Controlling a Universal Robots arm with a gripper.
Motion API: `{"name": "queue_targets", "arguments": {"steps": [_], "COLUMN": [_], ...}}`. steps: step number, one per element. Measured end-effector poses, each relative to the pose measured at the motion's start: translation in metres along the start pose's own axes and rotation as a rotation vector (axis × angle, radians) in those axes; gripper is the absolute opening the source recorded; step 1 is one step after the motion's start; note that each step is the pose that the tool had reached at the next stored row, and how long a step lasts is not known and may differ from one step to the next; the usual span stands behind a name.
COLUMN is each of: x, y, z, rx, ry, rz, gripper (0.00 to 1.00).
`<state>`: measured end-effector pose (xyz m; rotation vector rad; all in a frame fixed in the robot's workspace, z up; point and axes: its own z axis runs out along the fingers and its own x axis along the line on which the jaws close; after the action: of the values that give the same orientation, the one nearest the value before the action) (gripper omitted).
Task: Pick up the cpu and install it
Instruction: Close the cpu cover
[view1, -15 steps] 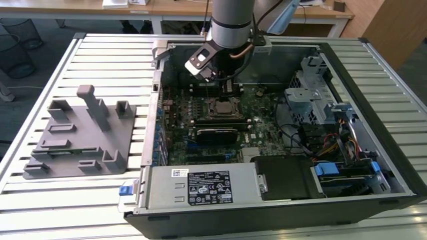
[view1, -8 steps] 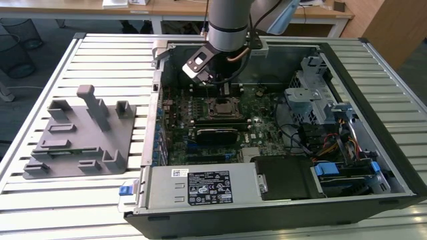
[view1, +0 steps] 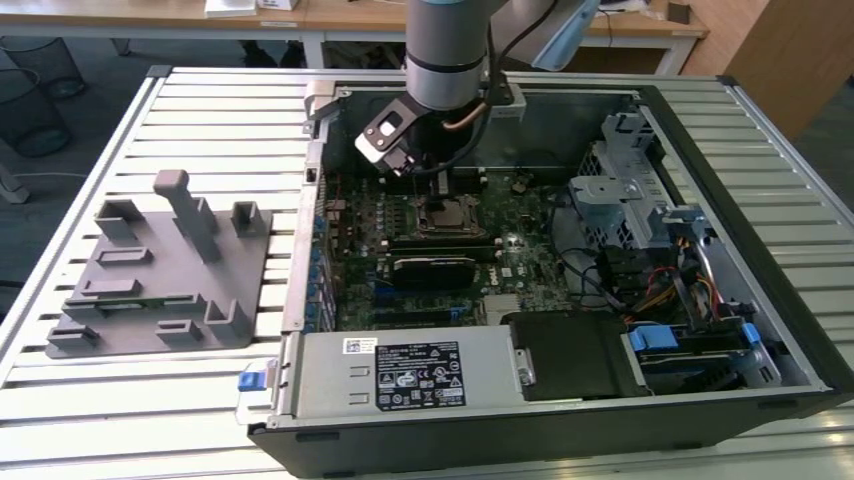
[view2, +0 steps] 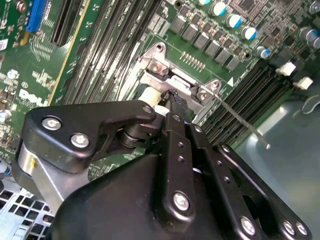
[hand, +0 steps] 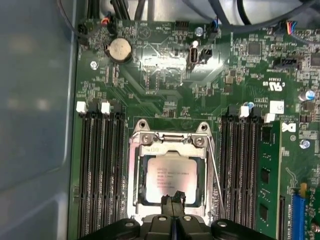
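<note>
— Cpu (hand: 171, 179): how many, and where?
— One, lying flat inside one socket frame (hand: 136, 175).
— And gripper (hand: 173, 199)?
— One, fingers pressed together over one edge of cpu, covering it partly. Memory slots (hand: 100, 175) stand on both sides of frame.

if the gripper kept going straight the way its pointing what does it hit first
Most likely the cpu, lying flat in the socket frame. In the first wrist view the gripper points at the chip's edge. Depth is unclear, so it might catch the frame's rim instead.
</note>
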<state>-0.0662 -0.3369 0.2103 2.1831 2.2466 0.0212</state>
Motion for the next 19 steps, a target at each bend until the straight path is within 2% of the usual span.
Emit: {"name": "queue_targets", "arguments": {"steps": [11,19], "x": [0.0002,0.0002], "y": [-0.0042,-0.0045], "z": [0.0112,0.0107], "rx": [0.0000,-0.0002], "ry": [0.0002,-0.0004], "rz": [0.000,0.000], "gripper": [0.11,0.11]}}
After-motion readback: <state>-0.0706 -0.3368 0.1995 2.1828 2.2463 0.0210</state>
